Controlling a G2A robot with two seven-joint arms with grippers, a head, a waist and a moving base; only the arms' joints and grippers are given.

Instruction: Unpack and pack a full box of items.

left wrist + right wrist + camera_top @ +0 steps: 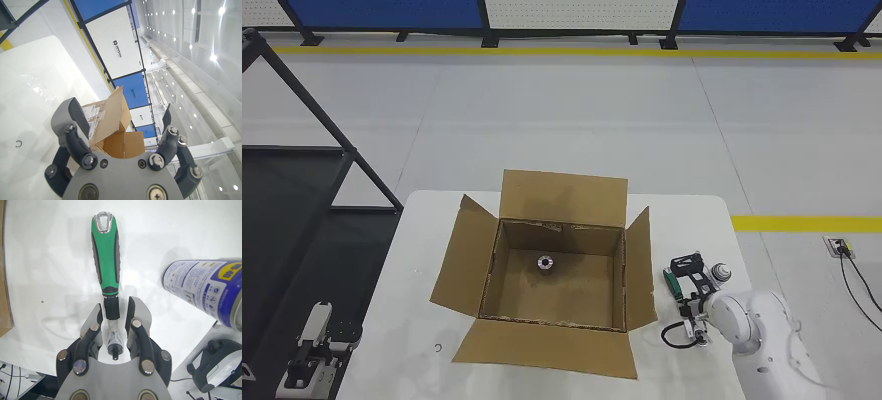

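Note:
An open cardboard box (552,330) stands mid-table with its flaps spread, and a small round metal part (545,262) lies on its floor. Right of the box, a green-handled ratchet wrench (105,255) lies flat on the white table (542,375). My right gripper (115,311) is low over the ratchet wrench, open, its fingers (130,311) on either side of the black neck with gaps showing. In the top view the right gripper (689,290) is beside the box's right flap. My left gripper (122,115) is open and holds nothing; it sits off the table's front left corner (320,320).
A blue and white spray can (204,287) stands just right of the ratchet wrench, close to the right gripper (721,272). A small metal C-clip (18,143) lies on the table near the front left. A black frame (302,150) stands left of the table.

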